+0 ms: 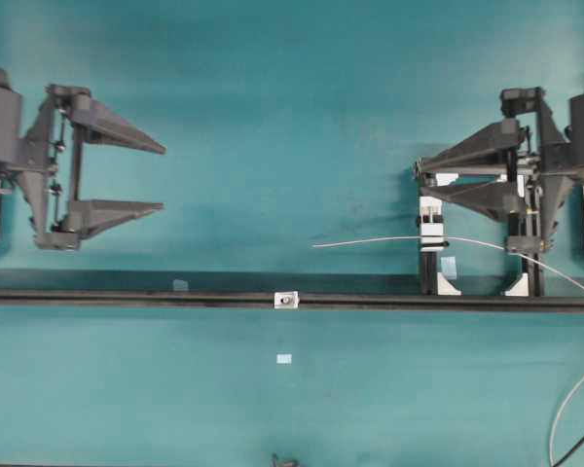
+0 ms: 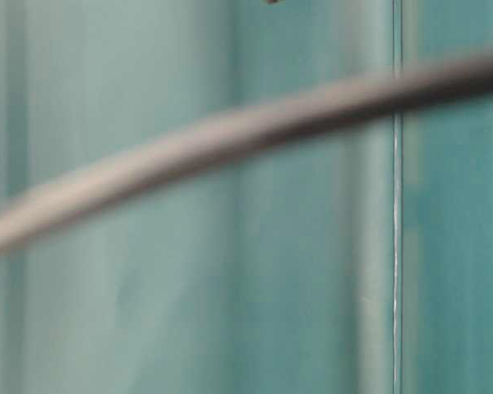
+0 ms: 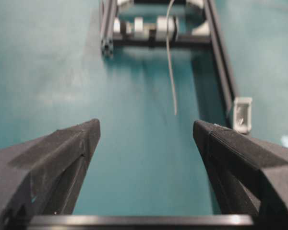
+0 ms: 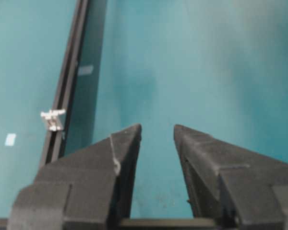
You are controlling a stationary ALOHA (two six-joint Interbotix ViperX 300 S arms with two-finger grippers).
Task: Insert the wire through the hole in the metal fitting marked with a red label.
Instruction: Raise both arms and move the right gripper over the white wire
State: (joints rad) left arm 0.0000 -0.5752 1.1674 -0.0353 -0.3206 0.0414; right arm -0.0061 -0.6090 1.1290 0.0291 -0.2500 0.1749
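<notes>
Teal desk (image 1: 273,117) fills our view, crossed by a black rail (image 1: 127,299) carrying the metal fitting (image 1: 286,300) at lower centre. We see the wire (image 1: 370,240) arcing at centre right, ungrasped. Left end effector (image 1: 163,177) is spread wide; right end effector (image 1: 418,179) is parted, empty.

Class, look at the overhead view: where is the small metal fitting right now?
The metal fitting sits on the long black rail near the picture's middle, just below and left of the wire's free tip, roughly midway between both arms.
</notes>
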